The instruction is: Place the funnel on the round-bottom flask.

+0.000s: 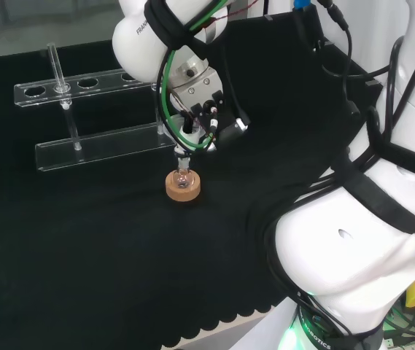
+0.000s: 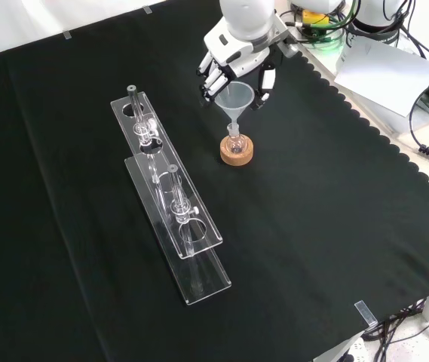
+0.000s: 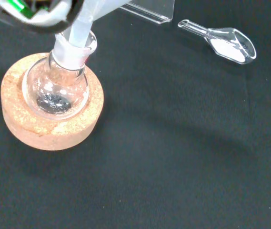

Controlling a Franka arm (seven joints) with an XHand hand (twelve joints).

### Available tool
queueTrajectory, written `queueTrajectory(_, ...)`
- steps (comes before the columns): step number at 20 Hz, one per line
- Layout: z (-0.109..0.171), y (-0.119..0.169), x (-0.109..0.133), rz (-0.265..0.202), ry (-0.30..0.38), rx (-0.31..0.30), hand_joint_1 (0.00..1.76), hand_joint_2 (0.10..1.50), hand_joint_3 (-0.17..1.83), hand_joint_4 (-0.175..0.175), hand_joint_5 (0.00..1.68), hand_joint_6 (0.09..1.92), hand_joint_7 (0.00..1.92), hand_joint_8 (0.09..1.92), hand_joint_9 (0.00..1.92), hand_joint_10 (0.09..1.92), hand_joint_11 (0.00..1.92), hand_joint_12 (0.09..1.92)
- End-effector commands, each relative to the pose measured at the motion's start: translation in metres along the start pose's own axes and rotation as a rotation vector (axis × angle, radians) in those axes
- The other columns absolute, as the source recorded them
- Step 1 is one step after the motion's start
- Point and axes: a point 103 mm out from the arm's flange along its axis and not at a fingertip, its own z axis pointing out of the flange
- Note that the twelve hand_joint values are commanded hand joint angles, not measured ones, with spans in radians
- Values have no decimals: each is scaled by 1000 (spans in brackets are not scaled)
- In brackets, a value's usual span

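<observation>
A small clear round-bottom flask [image 2: 234, 141] sits upright on a cork ring [image 2: 237, 153] near the middle of the cloth, with a few white specks at its bottom [image 3: 53, 101]. A clear funnel [image 2: 234, 98] stands over it, its stem [image 3: 80, 28] reaching down into the flask's neck. The hand [image 2: 238, 66] hangs right above, fingers on one side of the funnel's cone and the thumb on the other, curled round its rim. In the head view the hand [image 1: 200, 109] hides the funnel above the flask [image 1: 184, 175].
A long clear acrylic test-tube rack [image 2: 170, 197] with a few tubes lies left of the flask in the front view. A clear scoop with white powder [image 3: 228, 42] lies on the cloth close by. The cloth's scalloped edge [image 2: 395, 151] runs along the right.
</observation>
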Motion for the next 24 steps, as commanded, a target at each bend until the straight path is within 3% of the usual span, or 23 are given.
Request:
queueTrajectory(1, 0, -1, 1, -5, -1, -2, 923, 692, 697, -61, 846, 788, 719, 788, 1092, 516, 746, 1145)
queueTrajectory(15, -4, -6, 16, -17, -16, -6, 918, 696, 698, -62, 841, 794, 715, 792, 1088, 522, 745, 1147)
queueTrajectory(24, -3, -3, 12, -11, -22, -9, 917, 697, 698, -62, 839, 797, 714, 793, 1085, 525, 743, 1148)
